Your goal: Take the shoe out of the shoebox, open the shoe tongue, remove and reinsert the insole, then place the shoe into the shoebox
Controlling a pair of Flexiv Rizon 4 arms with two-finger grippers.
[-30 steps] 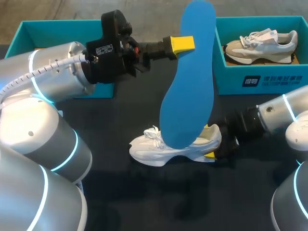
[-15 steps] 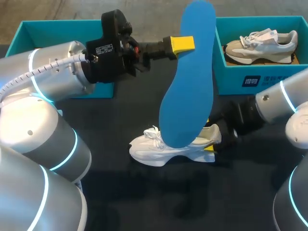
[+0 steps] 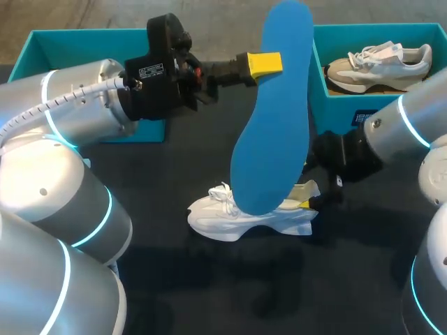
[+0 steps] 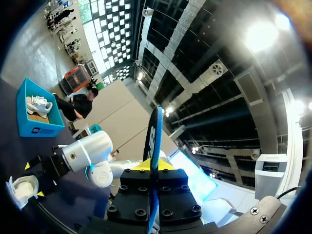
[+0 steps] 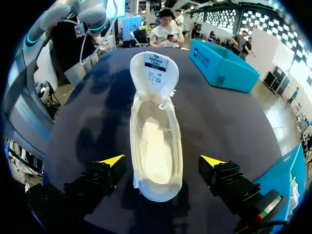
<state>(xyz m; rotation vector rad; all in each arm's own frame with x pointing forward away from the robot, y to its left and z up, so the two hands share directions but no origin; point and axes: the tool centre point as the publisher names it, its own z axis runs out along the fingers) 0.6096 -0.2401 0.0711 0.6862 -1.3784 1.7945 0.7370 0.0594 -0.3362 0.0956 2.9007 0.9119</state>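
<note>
My left gripper [image 3: 264,64] is shut on a blue insole [image 3: 274,118], holding it upright high above the table; in the left wrist view the insole [image 4: 153,136] shows edge-on between the yellow tips of my left gripper [image 4: 153,166]. Below it a white shoe [image 3: 248,218] stands on the dark table, its tongue [image 5: 155,68] folded open and the inside bare. My right gripper [image 3: 306,194] is open at the shoe's heel. In the right wrist view the fingers of my right gripper [image 5: 162,161] flank the heel of the shoe [image 5: 156,146] without touching it.
A teal shoebox [image 3: 377,115] at the back right holds a beige shoe [image 3: 380,64]. A second teal box [image 3: 42,49] stands at the back left, partly behind my left arm. The table's front half is bare dark cloth.
My right arm has swung up and toward the back, and its gripper has lifted slightly at the shoe's heel. The left arm and insole have not moved.
</note>
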